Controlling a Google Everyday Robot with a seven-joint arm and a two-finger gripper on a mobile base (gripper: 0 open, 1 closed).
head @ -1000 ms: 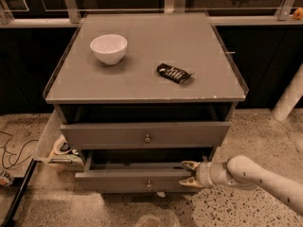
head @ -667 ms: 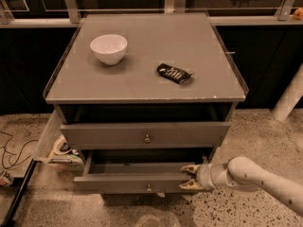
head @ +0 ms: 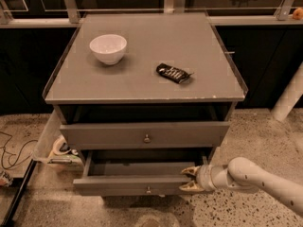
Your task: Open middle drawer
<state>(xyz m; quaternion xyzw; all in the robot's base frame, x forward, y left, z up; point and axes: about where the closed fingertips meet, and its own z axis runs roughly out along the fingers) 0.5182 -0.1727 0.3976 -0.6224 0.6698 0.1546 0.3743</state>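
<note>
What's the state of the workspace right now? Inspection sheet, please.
Surface: grey cabinet top, carrying two items.
Job's things: middle drawer partly pulled out, nothing seen in its visible part; wider drawer above it shut.
Clutter: white bowl and dark snack wrapper on the top, apart.
Grippers: gripper at the right end of the middle drawer's front.
Cables: cable looped on the floor, left.
Surroundings: speckled floor; tape roll in a side tray, left; white post, right.
</note>
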